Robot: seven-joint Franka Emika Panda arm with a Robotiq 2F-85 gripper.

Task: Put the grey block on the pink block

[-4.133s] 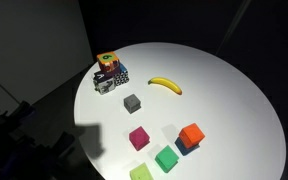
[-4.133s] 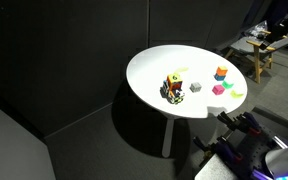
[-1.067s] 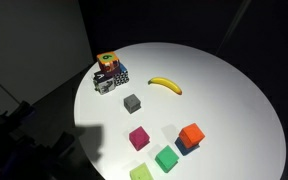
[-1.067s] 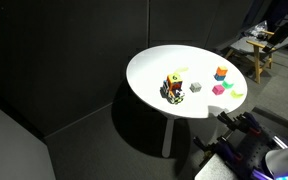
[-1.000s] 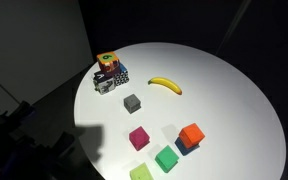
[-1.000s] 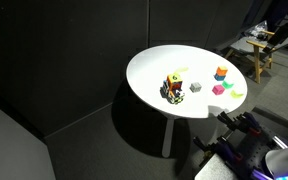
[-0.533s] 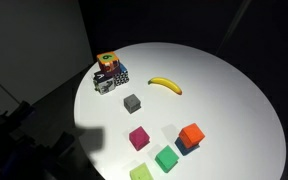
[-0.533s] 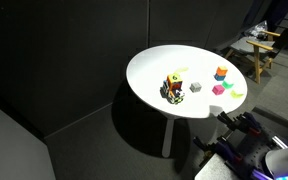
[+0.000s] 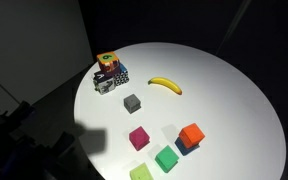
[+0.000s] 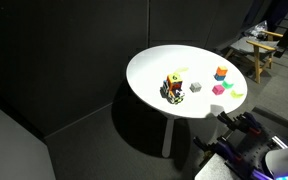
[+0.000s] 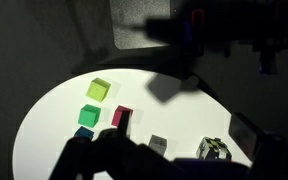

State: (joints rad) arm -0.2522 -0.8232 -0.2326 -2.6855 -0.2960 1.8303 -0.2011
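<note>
Wrist view: fingers in shadow, grip unclear — grey block near pink block; banana solely in an exterior view

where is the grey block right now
In an exterior view, the small dark-grey cube sits between the multicoloured patterned cube and the magenta-pink cube, touching neither.

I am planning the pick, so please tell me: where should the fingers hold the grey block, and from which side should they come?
Probably grip two opposite side faces of the grey block, coming from straight above. It is a small cube lying flat on the table, apart from the patterned cube and the banana, so all its sides look free.
</note>
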